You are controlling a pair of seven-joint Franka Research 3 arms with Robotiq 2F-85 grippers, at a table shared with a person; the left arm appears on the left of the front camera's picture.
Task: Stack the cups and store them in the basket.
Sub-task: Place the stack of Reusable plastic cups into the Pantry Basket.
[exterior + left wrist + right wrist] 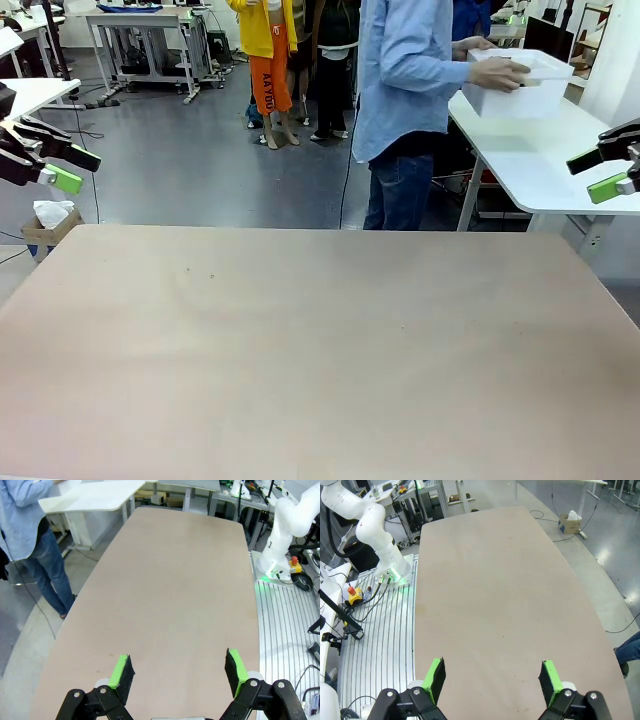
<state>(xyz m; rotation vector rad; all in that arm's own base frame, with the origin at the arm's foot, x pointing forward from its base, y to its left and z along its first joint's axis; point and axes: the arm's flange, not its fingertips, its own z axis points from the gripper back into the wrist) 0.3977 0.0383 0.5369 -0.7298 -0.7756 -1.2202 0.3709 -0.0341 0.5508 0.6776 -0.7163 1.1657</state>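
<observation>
The basket – stiff, probably light, best taken by its rim – is in a person's hands at upper right; left gripper and right gripper are spread, holding nothing.

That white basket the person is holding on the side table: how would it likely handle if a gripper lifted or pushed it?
The basket looks like rigid plastic with solid walls, so it should probably keep its shape. The person's hand grips it at the rim, suggesting it is fairly light. Being wide and low, it seems likelier to slide than tip.
</observation>
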